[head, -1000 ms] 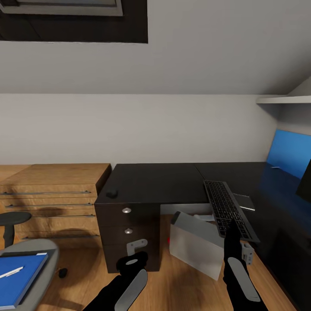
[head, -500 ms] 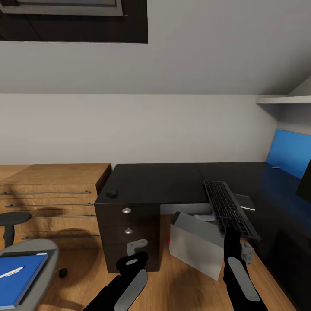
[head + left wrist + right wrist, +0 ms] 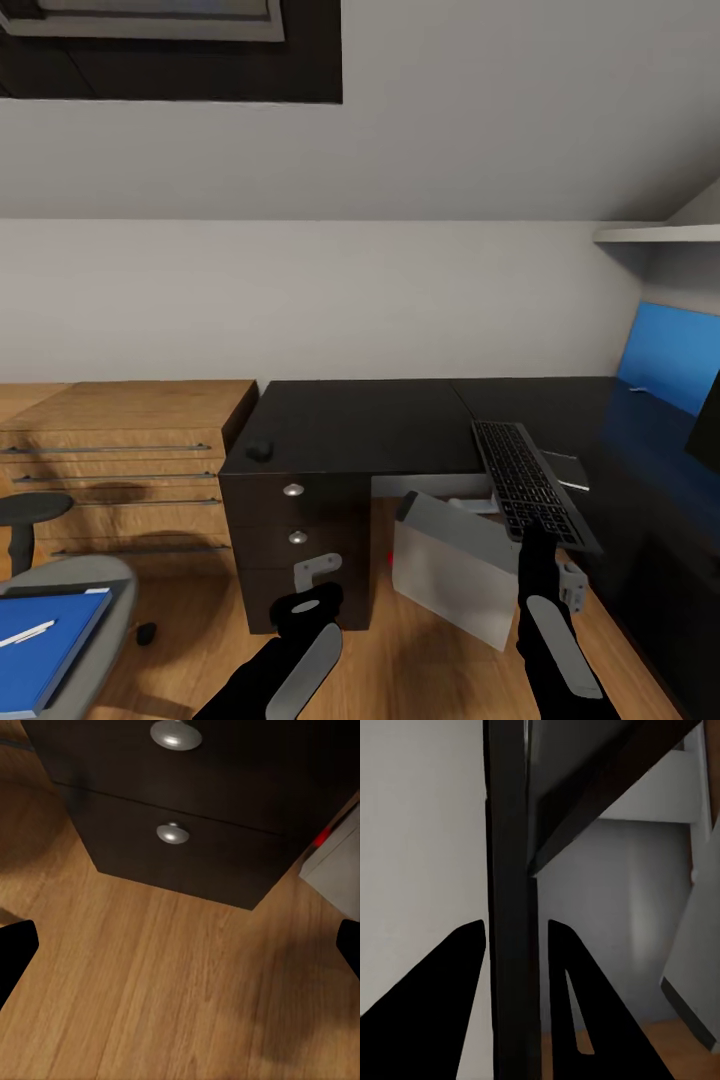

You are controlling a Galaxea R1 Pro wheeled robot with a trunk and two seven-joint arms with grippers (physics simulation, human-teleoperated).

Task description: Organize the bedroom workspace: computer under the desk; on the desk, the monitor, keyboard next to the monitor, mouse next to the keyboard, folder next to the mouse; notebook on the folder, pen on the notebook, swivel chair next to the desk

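Occupying the far corner, one L-shaped desk [image 3: 380, 420] is seen, its glossy black top running to the back wall and along the right side; open wood floor [image 3: 200, 620] lies before it. One light wooden drawer unit [image 3: 120, 450] stands against the desk's left end. One swivel chair [image 3: 70, 600] is cut by the view's lower left edge, well apart from the desk, with one blue folder [image 3: 45, 640] on its seat and one pen [image 3: 25, 632] lying across the folder. One computer [image 3: 455, 570] is tilted on the floor in the desk's knee space, a red light at its near corner. One monitor [image 3: 705, 425] is clipped at the right edge. One keyboard [image 3: 525, 480] overhangs the desk's inner edge, its near end gripped edgewise by the right gripper [image 3: 538, 540], whose fingers [image 3: 465, 1005] are closed narrowly around it. One notebook [image 3: 568, 468] lies just beside the keyboard. One mouse [image 3: 260, 450] sits at the desk's left front corner. Three silver knobs [image 3: 293, 488] are counted on the drawers. The left gripper [image 3: 310, 600] is spread wide, holding nothing, above the floor near the lowest drawer.
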